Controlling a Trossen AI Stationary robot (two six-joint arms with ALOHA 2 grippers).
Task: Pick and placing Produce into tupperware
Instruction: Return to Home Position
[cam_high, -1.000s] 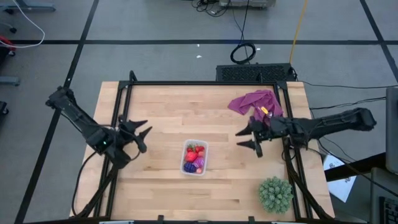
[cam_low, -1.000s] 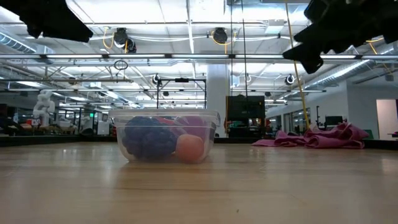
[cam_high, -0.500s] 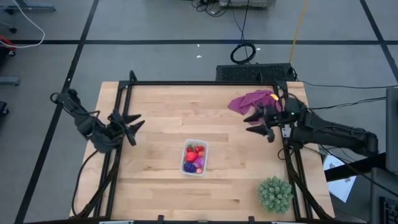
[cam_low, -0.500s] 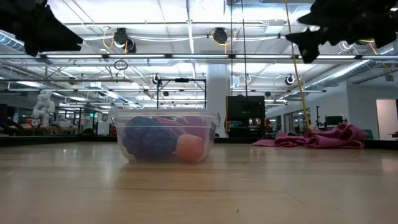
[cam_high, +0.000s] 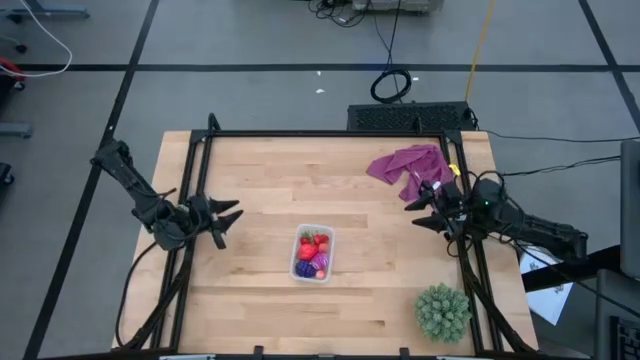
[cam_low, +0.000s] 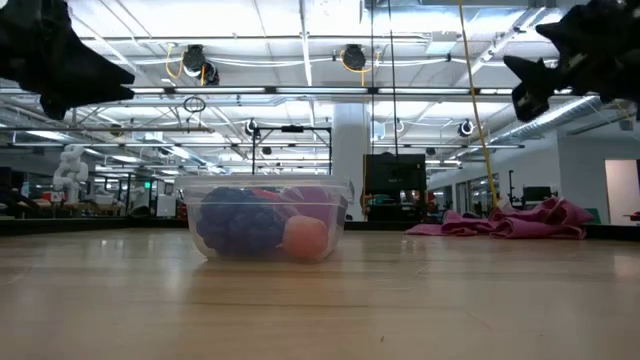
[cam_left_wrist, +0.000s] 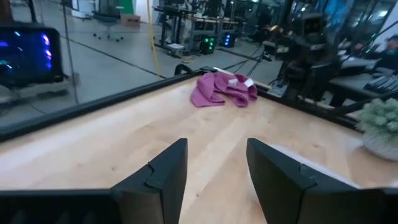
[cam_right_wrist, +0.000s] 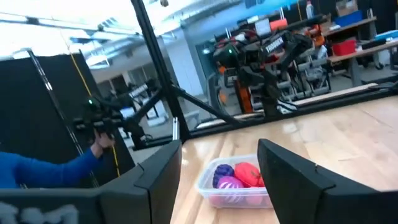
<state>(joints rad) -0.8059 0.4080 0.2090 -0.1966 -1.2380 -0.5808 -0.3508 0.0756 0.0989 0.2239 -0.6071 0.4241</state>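
The clear tupperware stands on its base at the table's middle, holding red strawberries, a purple grape bunch and a purple-pink round piece; it also shows in the low view and the right wrist view. My left gripper hovers open near the table's left edge, fingers apart over bare wood. My right gripper hovers open near the right edge, raised above the table, pointing toward the container.
A purple-pink cloth lies at the far right corner. A spiky green ball plant stands at the near right corner. A black frame runs along the table's far and side edges. A person's blue sleeve shows beyond the table.
The right arm has drawn back from the container toward its own side edge. The right gripper went far and right, then settled by the right edge, nearer than half a second ago. The left gripper pulled left, then came back. The container and fruit stayed still.
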